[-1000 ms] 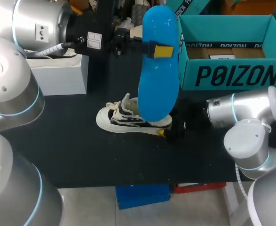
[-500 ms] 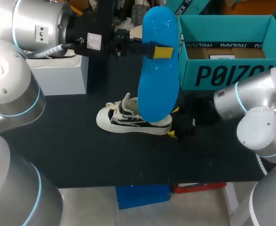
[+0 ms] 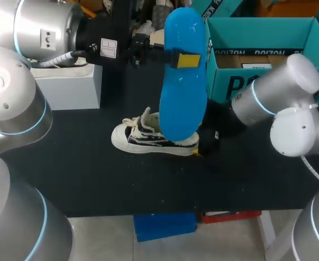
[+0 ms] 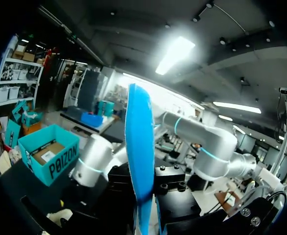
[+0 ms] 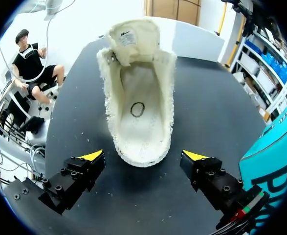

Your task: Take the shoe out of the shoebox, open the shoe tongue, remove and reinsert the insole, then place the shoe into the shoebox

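Note: the left jaws keep the blue foam insole (image 3: 183,76) clamped upright above the white canvas low-top shoe (image 3: 148,137) on the black table (image 3: 94,179). Over 1 s the right arm (image 3: 257,100) has swung round; its jaws stand wide astride the heel, not touching it. Expect reinsertion next.

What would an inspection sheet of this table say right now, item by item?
Surface: black table.
Job's things: shoe upright on the table, tongue open, no insole inside; blue insole held in the air above it; teal shoebox open, at the far right.
Clutter: white box at the far left.
Jaws: left jaws shut on the insole; right jaws open by the shoe's heel, not touching it.
Cables: grey cable along the left arm.
Surroundings: shelves and a seated person.
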You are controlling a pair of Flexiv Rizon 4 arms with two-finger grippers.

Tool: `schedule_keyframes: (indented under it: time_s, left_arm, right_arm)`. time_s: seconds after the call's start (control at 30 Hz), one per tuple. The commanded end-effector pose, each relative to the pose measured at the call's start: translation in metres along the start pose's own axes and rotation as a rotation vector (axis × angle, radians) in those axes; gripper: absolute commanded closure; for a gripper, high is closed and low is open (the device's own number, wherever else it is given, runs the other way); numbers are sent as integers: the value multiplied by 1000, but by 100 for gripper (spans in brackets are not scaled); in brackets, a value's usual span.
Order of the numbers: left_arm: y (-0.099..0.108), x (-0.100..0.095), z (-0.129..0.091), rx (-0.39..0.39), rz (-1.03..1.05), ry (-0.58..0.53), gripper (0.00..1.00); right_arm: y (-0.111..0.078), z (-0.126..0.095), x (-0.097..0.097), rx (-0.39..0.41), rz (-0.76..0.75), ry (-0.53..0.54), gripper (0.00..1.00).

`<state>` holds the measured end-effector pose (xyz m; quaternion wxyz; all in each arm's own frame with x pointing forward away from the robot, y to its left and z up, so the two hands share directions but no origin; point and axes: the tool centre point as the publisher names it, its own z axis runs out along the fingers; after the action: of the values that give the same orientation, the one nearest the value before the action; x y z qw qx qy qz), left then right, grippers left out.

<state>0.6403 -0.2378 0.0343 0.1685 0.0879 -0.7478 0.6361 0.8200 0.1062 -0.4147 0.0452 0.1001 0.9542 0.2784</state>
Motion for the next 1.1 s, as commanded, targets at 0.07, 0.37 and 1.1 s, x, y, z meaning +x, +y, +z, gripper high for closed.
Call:
schedule_keyframes:
  time_s: [0.07,0.37,1.1]
  left_arm:
    - [0,0,1,-3,-2,-3,100]
    - [0,0,1,-3,-2,-3,100]
    - [0,0,1,-3,-2,-3,100]
  right_arm:
    - [14,-5,-8,432,-18,27,0]
    - [28,-5,-10,593,-30,15,0]
    - [43,19,1,636,-55,2,0]
